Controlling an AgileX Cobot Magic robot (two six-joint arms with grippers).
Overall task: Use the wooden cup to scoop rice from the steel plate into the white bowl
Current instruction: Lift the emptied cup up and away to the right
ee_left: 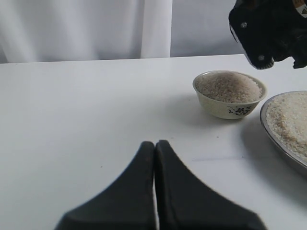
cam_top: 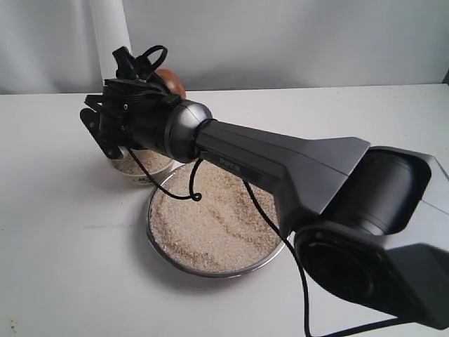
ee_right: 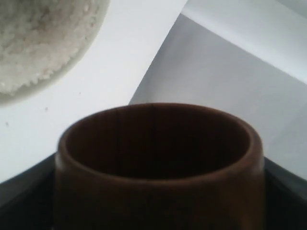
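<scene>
Wooden cup [ee_right: 158,158] glossy red-brown, dark inside, gripped by right pincer [ee_right: 156,191] | left pincer [ee_left: 154,158] closed tight | white bowl [ee_left: 225,109] heaped

Steel plate [cam_top: 210,272]: wide, shallow, shiny, flat on the desk [cam_top: 63,267]. A level bed of pale rice [cam_top: 210,225] covers it almost to the rim.

White bowl [ee_left: 225,111]: small, cream, dark pattern on its outer wall. Upright on the desk just beside the plate, narrow gap between them. Rice heaped to the brim.

Wooden cup [ee_right: 158,191]: glossy reddish-brown, dark inner wall, bottom hidden. Off the desk, clamped at its sides by the jaws of the right gripper [ee_right: 156,191], near the bowl.
</scene>
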